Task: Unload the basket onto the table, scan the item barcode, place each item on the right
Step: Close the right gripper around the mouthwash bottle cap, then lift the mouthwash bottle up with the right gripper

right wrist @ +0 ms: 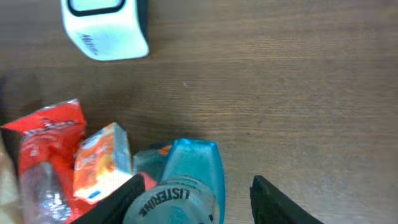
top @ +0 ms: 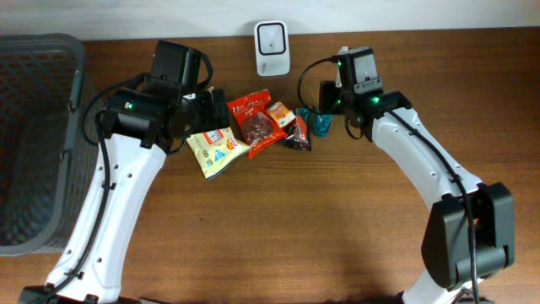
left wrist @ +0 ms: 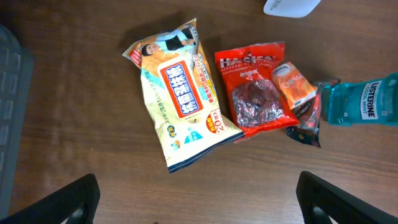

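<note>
The bottle [right wrist: 180, 186], a blue mouthwash bottle standing upright on the table [right wrist: 298, 93], sits closest to the right wrist camera. The right gripper [right wrist: 199, 200] straddles it. The scanner [right wrist: 106, 28] stands at the far edge of the table. The bottle stands near it, on the robot's side and a little to its right.

The step in hand looks like taking hold of the bottle so it can be shown to the scanner. To do it well, the jaws should centre on the body before closing. One finger [right wrist: 121, 199] looks to be against the label side, while the other [right wrist: 280, 199] stands clear with bare wood between it and the bottle. An uneven squeeze could tip or push a round bottle aside. The grip should also leave the barcode uncovered, though no view shows where that is. The red pack [right wrist: 43, 149] and orange pack [right wrist: 99, 162], which lie left of the bottle and on the robot's side of the scanner, must not be pinched with it.

The right gripper stands about half open around the bottle and has no firm hold yet. The left gripper [left wrist: 199, 199] is spread wide and empty, hanging over the yellow pack [left wrist: 180, 106], which lies leftmost in the pile.
</note>
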Motion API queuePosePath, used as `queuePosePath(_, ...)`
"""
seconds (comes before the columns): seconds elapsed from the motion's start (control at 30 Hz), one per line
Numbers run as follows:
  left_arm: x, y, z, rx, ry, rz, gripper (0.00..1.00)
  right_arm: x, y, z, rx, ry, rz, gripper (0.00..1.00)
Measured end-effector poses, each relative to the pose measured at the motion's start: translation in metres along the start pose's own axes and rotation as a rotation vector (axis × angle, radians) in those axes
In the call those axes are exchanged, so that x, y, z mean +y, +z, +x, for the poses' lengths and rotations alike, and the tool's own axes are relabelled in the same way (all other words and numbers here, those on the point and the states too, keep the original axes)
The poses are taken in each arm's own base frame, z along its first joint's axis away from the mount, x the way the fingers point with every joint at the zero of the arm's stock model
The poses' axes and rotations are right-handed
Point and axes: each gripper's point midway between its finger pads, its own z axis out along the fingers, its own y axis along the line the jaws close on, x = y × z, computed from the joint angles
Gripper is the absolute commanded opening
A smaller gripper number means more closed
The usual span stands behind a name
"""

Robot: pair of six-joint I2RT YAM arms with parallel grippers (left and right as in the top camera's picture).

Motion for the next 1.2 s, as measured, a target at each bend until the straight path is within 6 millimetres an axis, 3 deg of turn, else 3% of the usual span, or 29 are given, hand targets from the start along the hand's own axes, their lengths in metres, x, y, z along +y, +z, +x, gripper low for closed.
queuePosePath(0.43, 0.000, 0.000, 0.000, 0.000, 0.000, 0.000, 0.99, -0.006, -0.001, 0.015, 0.059, -0.003, 0.030, 0.71)
queuePosePath(0.47, 0.000, 0.000, 0.000, 0.000, 0.000, 0.000, 0.99, -0.006, -0.001, 0.015, 0.061, -0.003, 0.025, 0.80)
queuePosePath(0.53, 0.000, 0.000, 0.000, 0.000, 0.000, 0.000, 0.99, -0.005, -0.001, 0.015, 0.062, -0.004, 0.019, 0.86)
queuePosePath(0.57, 0.000, 0.000, 0.000, 0.000, 0.000, 0.000, 0.99, -0.005, -0.001, 0.015, 0.061, -0.003, 0.019, 0.98)
queuePosePath(1.07, 0.000, 0.000, 0.000, 0.000, 0.000, 0.000, 0.99, -0.003, 0.000, 0.012, 0.050, -0.002, 0.013, 0.99)
queuePosePath(1.2, 0.000, 0.000, 0.000, 0.000, 0.000, 0.000, 0.99, -0.002, 0.000, 0.006, 0.025, 0.001, 0.007, 0.84)
